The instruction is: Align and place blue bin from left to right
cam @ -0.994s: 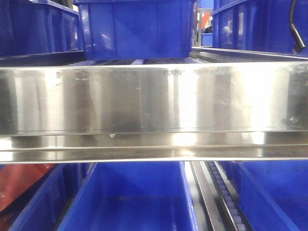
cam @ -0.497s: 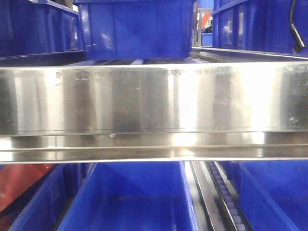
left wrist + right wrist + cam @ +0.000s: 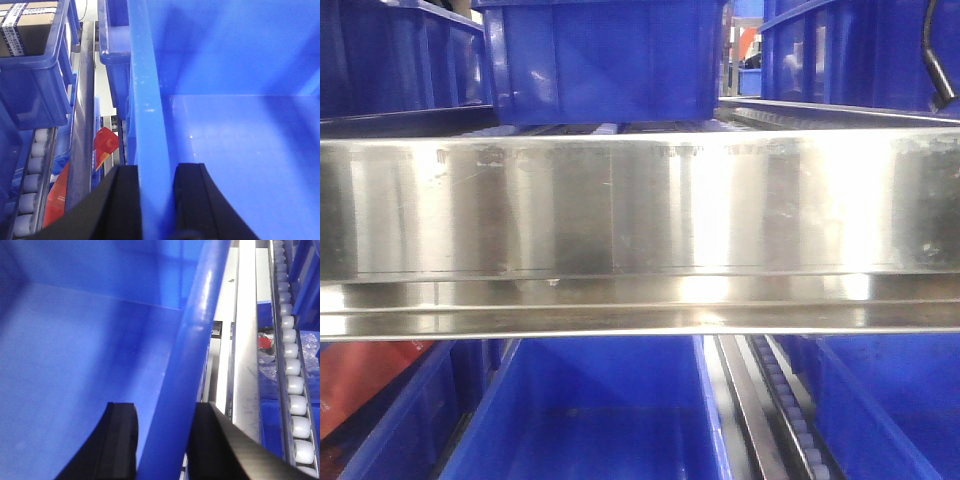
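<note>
Your left pincer (image 3: 157, 167) is clamped on the side wall of the bin (image 3: 147, 100). Its black fingers (image 3: 122, 205) stand one on each side of the rim, the left one outside the wall and the right one inside, and both are pressed against the plastic. The wall runs almost straight ahead from between the tips.

Your right pincer (image 3: 162, 405) grips the opposite wall the same way, with its fingers (image 3: 122, 445) closed on the rim. The left one is inside the bin and the right one outside. Here the rim slants off to the right beyond the tips, so this wrist sits at an angle to the wall.
</note>
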Robot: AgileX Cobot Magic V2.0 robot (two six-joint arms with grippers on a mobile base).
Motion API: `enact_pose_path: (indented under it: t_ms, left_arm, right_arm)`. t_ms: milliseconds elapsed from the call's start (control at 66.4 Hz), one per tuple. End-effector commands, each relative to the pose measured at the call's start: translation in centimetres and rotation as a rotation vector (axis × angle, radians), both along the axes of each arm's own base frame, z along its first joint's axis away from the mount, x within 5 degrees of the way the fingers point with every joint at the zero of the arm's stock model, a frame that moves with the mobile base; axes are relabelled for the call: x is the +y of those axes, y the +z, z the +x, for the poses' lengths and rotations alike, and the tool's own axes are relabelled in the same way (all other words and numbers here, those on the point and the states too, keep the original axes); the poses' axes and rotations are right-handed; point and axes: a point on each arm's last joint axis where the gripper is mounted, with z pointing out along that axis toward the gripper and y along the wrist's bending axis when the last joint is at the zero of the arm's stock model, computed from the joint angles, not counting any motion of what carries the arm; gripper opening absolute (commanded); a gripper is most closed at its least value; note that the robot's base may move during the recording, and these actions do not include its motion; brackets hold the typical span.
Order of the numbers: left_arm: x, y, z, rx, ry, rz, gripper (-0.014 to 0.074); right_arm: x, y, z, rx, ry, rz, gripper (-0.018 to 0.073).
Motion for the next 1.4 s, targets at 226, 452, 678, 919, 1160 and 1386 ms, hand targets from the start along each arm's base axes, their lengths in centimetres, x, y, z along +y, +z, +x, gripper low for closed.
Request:
enact_pose_path:
  t_ms: [226,452,678,919,1160,1386]
  left_arm:
    - [-0.9,-1.6,2.4,0.008,-0.022,0.011,-0.0111]
    - [-1.6,-4.7,5.7,0.049,-0.018,0.040,-0.0111]
    - [-1.5,-6.4,7.3,0.069,0.003,0.095,-0.0111]
    - [-1.7,-7.5,8.0,0.099,0.001,0.098,0.0012]
    - [-1.8,-7.6,8.1,0.101,0.001,0.099,0.0470]
    - [-1.3,-5.3,6.1,0.069,0.005,0.087,0.0584]
  right_arm:
    - [-0.9,-0.5,2.8,-0.106,-0.058,0.002,-0.0069]
    - [-1.4,-3.4,6.0,-0.073,-0.086,-0.012,-0.0069]
    - [-1.3,-6.3,8.6,-0.043,-0.085,-0.041,-0.0067]
    - [-1.7,-7.4,9.3,-0.018,-0.087,-0.061,0.0284]
    - [-1.9,-6.6,8.7,-0.020,-0.090,-0.060,0.0568]
    - [-2.6,-2.6,5.4,-0.086,-0.095,-0.042,0.0559]
